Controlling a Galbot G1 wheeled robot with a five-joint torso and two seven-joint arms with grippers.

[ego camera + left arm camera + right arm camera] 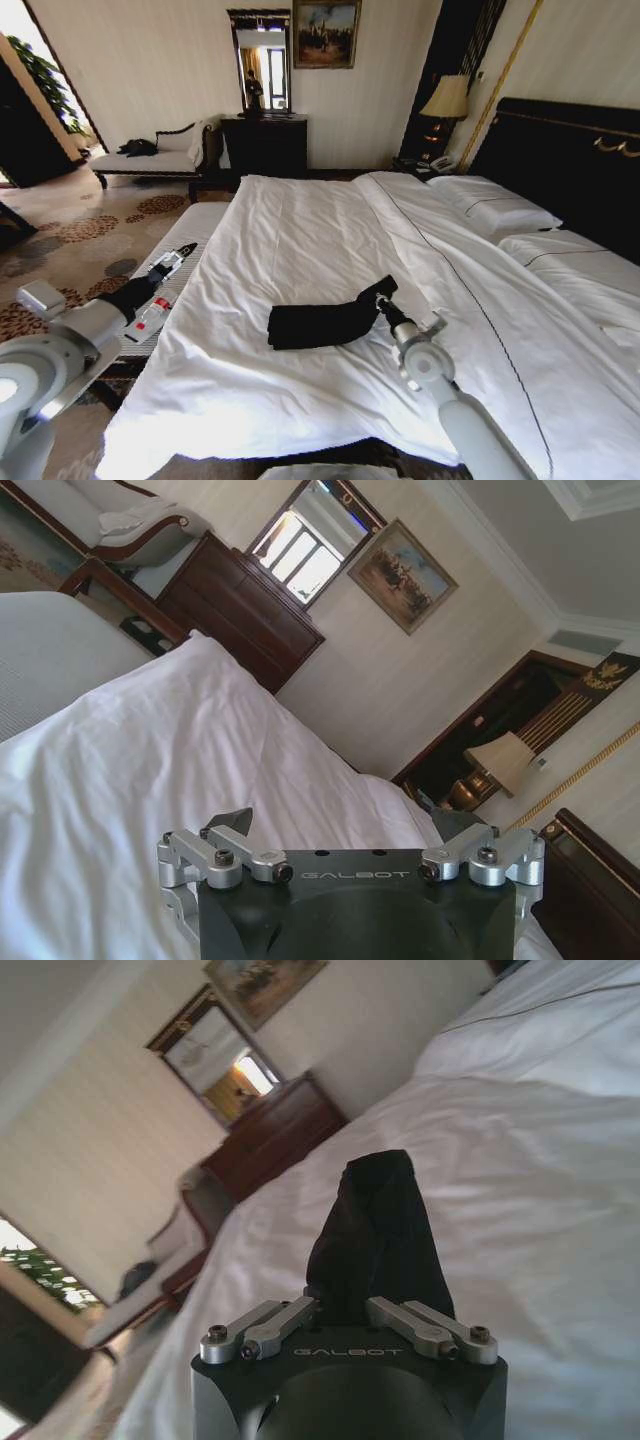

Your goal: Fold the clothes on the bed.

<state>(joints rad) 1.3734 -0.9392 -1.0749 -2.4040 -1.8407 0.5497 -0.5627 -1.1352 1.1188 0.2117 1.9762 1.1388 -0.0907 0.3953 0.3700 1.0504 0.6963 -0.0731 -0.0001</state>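
Observation:
The clothes, one black T-shirt (pixel 318 325), lie in a bunched strip on the white duvet of the bed (pixel 300 230), near the foot end. My right gripper (pixel 383 297) is shut on the shirt's right end and holds that end slightly raised. In the right wrist view the black cloth (pixel 375 1225) stands up out of the closed jaws of the right gripper (pixel 340 1305). My left gripper (pixel 180 255) hovers off the bed's left side. In the left wrist view the left gripper (pixel 345 825) is open with nothing between its fingers.
A white ribbed bench (pixel 205 222) runs along the bed's left side under the left arm. Pillows (pixel 500 212) and a dark headboard (pixel 570 160) are to the right. A chaise (pixel 150 160), a dark dresser (pixel 265 145) and a lamp (pixel 447 98) stand by the far wall.

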